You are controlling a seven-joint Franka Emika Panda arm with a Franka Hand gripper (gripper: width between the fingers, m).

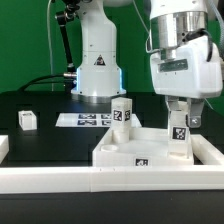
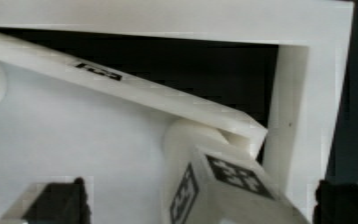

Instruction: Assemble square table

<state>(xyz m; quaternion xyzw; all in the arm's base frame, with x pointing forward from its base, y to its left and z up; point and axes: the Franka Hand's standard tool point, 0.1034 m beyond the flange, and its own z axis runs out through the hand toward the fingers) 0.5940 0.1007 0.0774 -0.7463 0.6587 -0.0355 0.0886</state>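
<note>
The white square slab [image 1: 135,150] lies flat near the front rail; it also shows in the wrist view [image 2: 69,130]. One white tagged leg [image 1: 121,113] stands upright at its far edge. A second leg [image 1: 178,130] stands at the slab's corner on the exterior view's right. My gripper [image 1: 180,120] hangs over this leg with its fingers on either side. In the wrist view the leg [image 2: 220,185] sits between the dark fingers [image 2: 55,200], with a wide gap on one side, so my gripper [image 2: 197,205] is open. A third leg [image 1: 27,120] lies apart at the exterior view's left.
The long white border rail [image 1: 110,178] runs along the front and turns up the exterior view's right side [image 2: 300,90]. The marker board [image 1: 85,120] lies behind the slab. The robot base [image 1: 97,60] stands at the back.
</note>
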